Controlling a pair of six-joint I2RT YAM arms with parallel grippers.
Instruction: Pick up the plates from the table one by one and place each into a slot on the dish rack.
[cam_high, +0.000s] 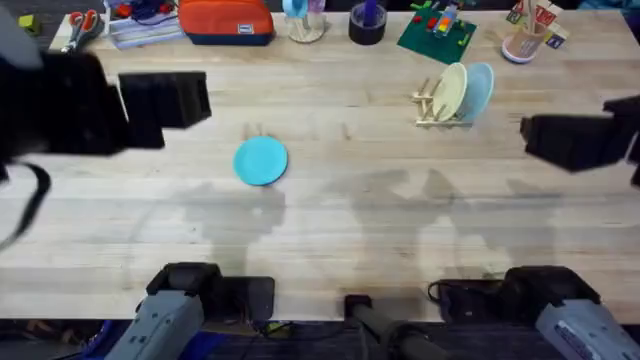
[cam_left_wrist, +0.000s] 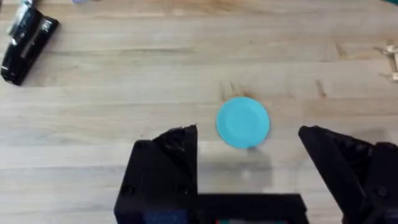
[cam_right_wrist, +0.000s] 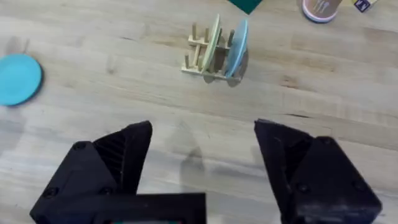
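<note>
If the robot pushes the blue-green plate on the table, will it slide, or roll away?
The turquoise plate lies flat on the table, so it would probably slide, not roll. It looks thin and plastic, so likely light and stiff. Its low rim sits close to the wood, so the open left gripper may find it hard to get a finger under.

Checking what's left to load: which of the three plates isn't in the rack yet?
The turquoise plate, lying flat on the table. The cream plate and pale blue plate stand upright in the dish rack.
</note>
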